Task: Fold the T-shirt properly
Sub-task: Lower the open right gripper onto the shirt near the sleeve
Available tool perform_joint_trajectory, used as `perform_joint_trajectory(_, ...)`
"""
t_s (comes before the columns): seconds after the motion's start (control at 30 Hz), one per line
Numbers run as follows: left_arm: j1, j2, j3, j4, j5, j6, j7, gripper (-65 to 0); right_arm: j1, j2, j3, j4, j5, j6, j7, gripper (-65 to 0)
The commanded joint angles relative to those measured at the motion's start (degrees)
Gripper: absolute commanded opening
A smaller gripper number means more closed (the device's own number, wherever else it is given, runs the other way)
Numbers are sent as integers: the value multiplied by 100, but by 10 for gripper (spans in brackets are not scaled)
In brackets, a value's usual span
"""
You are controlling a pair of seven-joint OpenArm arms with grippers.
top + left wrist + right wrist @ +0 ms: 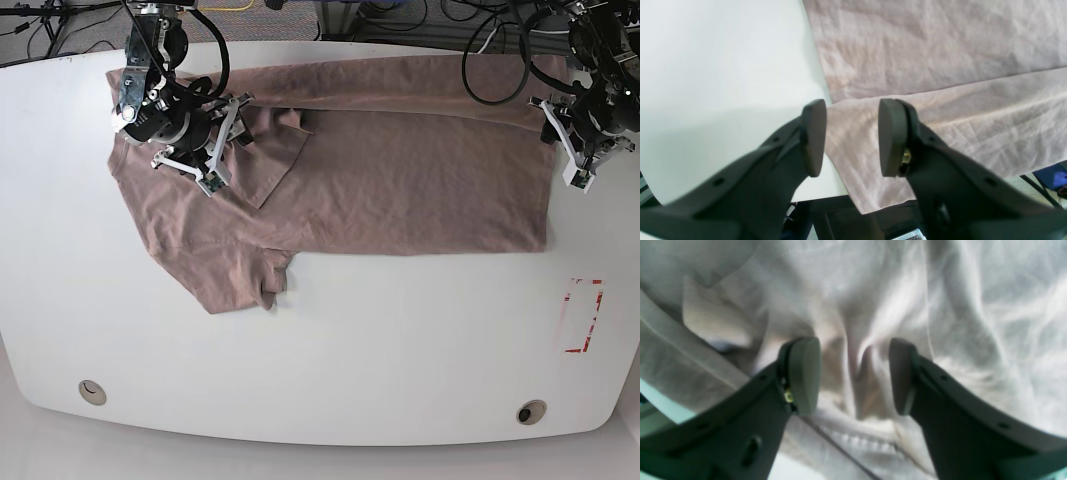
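Dark rubber pads face each other across a clear gap on your right claw [853,376], so its jaws stand apart with nothing pinched between them. You see a raised pleat of the T-shirt [400,170] standing just under that gap in the right wrist view, though whether the pads touch the cloth you cannot tell. From the base view this claw hangs over the shirt's shoulder end, beside a flap of fabric folded in over the chest.

Your left claw [851,140] is likewise parted and holds nothing. Its pads [813,136] sit above the shirt's hem corner, where a folded-over layer of cloth meets the flat layer beneath it. One pad lies over bare worktop [723,66], the other over fabric. In the base view this claw sits at the shirt's hem end, just off the worktop's far corner.

Mauve-tan and wrinkled, the shirt lies spread along the far half of the white worktop, hem toward your left arm, shoulders toward your right arm. Its far long edge is turned in toward the middle. One sleeve spreads out toward the near edge, its cuff bunched.

Near the shirt's hem corner, toward the near edge, a red rectangular marking [582,315] shows on the worktop. Two round holes [92,391] lie along the near edge, well apart from the shirt.
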State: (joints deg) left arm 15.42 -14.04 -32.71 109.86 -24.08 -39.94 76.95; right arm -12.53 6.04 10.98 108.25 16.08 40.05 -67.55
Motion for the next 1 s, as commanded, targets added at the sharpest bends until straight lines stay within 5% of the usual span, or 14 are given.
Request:
perform_joint_trajectory(0.0,-26,-103,-21,86,-32,-6,-51,-408,-43,-2,-92,318,85,-5,-54,-323)
perform_joint_trajectory(0.5,-34,-103,-4,-2,-23,-6,-51,-408,-157,-160,-1094,661,691,-5,-124,-323)
perform_joint_trajectory(0.97,-43,-103,-4,-125,-23,-6,-51,-408,62,-442,-1621,257,-232,-5,-36,-330)
